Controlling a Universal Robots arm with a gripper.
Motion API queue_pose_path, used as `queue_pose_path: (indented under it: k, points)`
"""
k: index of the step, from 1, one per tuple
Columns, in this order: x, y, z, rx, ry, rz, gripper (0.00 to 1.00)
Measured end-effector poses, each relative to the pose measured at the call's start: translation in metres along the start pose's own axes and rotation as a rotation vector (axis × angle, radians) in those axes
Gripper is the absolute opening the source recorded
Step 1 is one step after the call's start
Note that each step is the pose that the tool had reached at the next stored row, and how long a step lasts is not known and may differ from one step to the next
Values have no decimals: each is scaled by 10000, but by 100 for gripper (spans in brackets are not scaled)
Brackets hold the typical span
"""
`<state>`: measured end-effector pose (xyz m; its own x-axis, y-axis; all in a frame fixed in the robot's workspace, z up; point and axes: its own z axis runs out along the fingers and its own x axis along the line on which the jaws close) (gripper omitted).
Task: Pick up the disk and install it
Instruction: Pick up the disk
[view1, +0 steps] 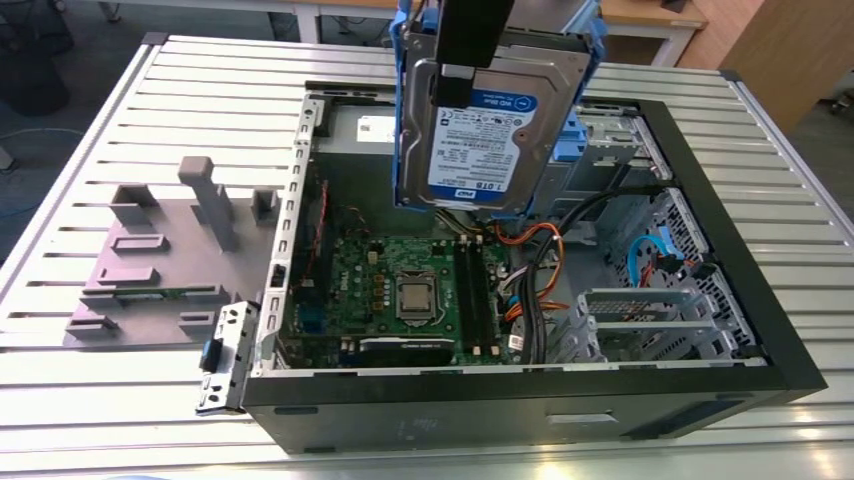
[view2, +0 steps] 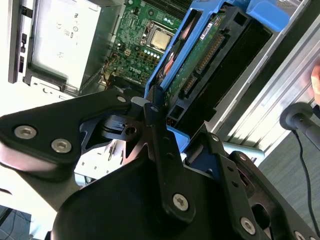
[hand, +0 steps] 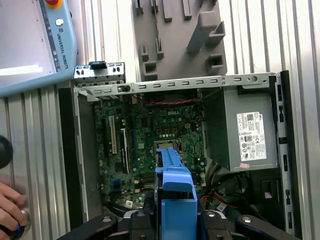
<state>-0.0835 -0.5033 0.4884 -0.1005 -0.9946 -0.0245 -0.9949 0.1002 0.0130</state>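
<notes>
- The disk (view1: 487, 130) is being held upright in the upper centre of the exterior view, raised above the open computer case (view1: 747, 330). Its labelled silver face is being turned toward the camera, and its blue frame is being shown along both long edges.
- The gripper (view1: 465, 70) is being clamped onto the disk from above, with one black jaw being pressed down over the top of the labelled face.
- In the second wrist view, the gripper (view2: 175, 125) is being seen closed on the blue frame at one end of the disk (view2: 200, 55). The disk's circuit-board side and connector are being turned toward that camera.
- In the first wrist view, the disk (hand: 175, 185) is being seen edge-on, blue frame foremost, over the green motherboard (hand: 150, 140).
- A grey power supply (hand: 250, 135) with a white sticker is being housed in one corner of the case.
- The case is being supported on a slatted metal table (view1: 107, 400), with a grey fixture plate (view1: 160, 260) lying just beside it at the exterior view's left.
- A person's hand (hand: 10, 207) is being rested on the table, near the case.
</notes>
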Motion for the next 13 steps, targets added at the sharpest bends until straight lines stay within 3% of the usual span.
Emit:
queue_pose_path:
  k: [13]
  points:
    - [26, -3, 0, 0, 1, 0, 36]
